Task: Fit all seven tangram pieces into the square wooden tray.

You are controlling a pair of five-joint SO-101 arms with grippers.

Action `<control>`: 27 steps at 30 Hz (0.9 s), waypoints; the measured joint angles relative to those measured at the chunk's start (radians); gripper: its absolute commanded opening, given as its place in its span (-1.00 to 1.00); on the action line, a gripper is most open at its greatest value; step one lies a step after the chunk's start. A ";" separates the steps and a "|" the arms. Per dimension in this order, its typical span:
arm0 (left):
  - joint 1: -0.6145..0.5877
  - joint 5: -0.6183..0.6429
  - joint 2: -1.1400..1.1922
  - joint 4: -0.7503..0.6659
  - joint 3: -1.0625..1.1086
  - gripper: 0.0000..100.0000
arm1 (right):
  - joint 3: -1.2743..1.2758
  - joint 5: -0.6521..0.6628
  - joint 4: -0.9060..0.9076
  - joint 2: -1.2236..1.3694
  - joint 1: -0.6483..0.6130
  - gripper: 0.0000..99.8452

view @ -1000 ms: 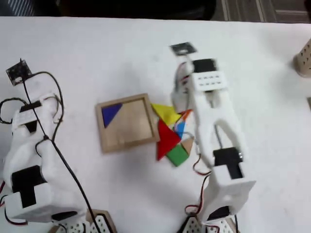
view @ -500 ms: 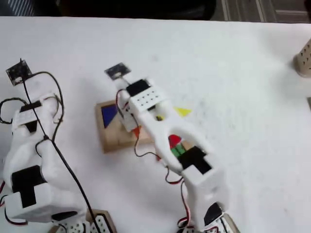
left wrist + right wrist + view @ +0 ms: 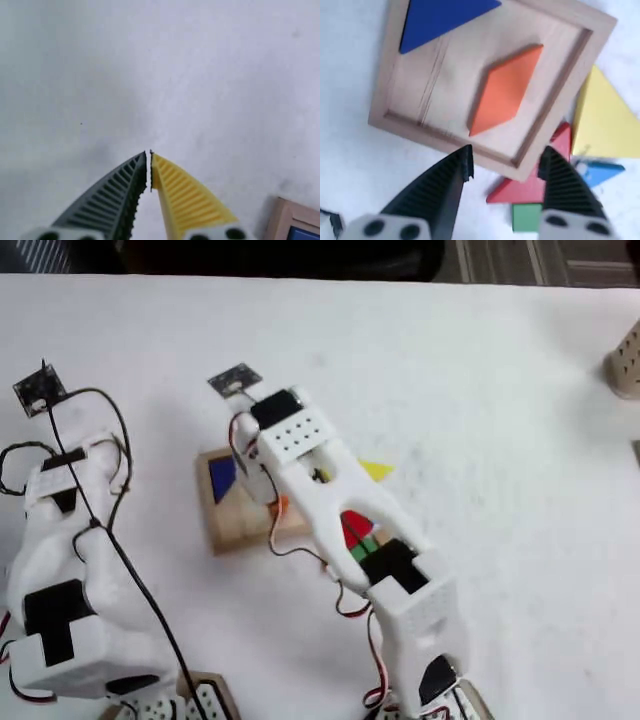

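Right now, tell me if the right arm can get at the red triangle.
Probably yes. The right end effector is open above the tray rim, and the red triangle lies just beside it with nothing visibly on top.

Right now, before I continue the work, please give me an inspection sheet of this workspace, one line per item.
Surface: white table, no spill seen.
Job's things: wooden tray holds blue triangle and orange parallelogram; yellow triangle, red piece, light blue piece, green piece lie beside it.
Clutter: wooden object far from the tray.
Grippers: left gripper, jaws shut, empty, over bare table; right gripper, jaws open, above tray rim.
Cables: black cable across left arm; red wires by right arm.
Surroundings: dark space behind table.
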 measured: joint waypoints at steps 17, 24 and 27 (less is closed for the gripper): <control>0.129 0.003 -0.187 0.278 0.008 -0.91 | 0.083 -0.003 -0.281 0.000 0.414 -0.97; 0.430 0.003 -0.371 0.345 -0.012 -0.91 | 0.084 -0.123 -0.292 0.000 0.420 -0.97; 0.568 0.002 -0.379 0.345 -0.014 -0.91 | 0.084 -0.129 -0.292 0.000 0.451 -0.97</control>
